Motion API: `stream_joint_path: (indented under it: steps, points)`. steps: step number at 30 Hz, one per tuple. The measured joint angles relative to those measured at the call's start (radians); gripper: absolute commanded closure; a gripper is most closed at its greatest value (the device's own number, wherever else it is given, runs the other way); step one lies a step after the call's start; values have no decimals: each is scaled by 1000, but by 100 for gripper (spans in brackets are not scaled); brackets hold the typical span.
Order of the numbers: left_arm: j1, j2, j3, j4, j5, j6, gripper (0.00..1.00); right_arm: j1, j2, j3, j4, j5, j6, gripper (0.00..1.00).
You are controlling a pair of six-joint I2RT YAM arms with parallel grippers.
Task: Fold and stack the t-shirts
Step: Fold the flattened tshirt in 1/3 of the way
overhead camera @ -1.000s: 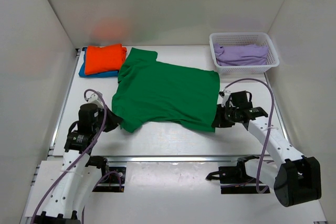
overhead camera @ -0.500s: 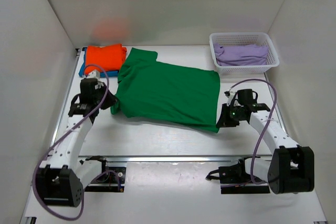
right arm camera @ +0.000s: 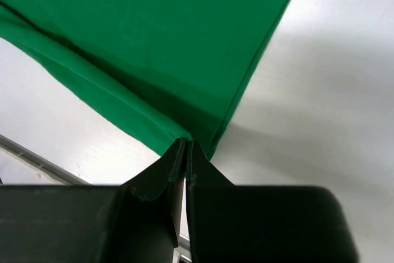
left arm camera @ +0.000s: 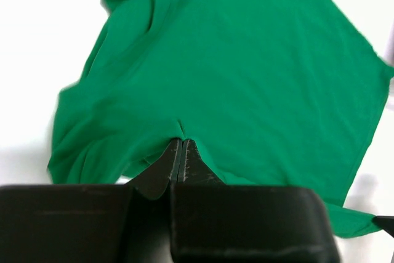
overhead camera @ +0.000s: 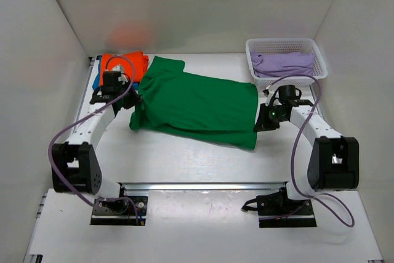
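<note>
The bright green t-shirt (overhead camera: 197,106) lies across the middle of the table, its near part doubled over. My left gripper (overhead camera: 133,95) is shut on the shirt's left edge by the sleeve; in the left wrist view the closed fingertips (left arm camera: 180,141) pinch green cloth (left arm camera: 246,60). My right gripper (overhead camera: 261,122) is shut on the shirt's right hem; in the right wrist view (right arm camera: 186,142) it grips the folded green hem (right arm camera: 154,41). The folded orange shirt (overhead camera: 123,61) lies on the blue one (overhead camera: 96,82) at the back left, partly hidden by my left arm.
A white basket (overhead camera: 280,41) holding lavender cloth (overhead camera: 282,63) stands at the back right, just behind my right arm. White walls close in the table on the left, right and back. A metal rail runs along the near edge.
Both grippers have carried the shirt's near edge away from the arm bases toward the back. The left arm now reaches up beside the orange shirt. The green shirt looks narrower front to back.
</note>
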Motion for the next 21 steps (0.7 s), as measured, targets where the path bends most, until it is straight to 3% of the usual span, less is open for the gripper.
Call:
stream_joint_path:
  steps: [10,21]
  points:
    - [-8,279,225,39,16,8,100,-8,185,116,18,2,-15,100]
    - [-13,482,429,14,8,37,100,-25,324,233,26,17,-22,100]
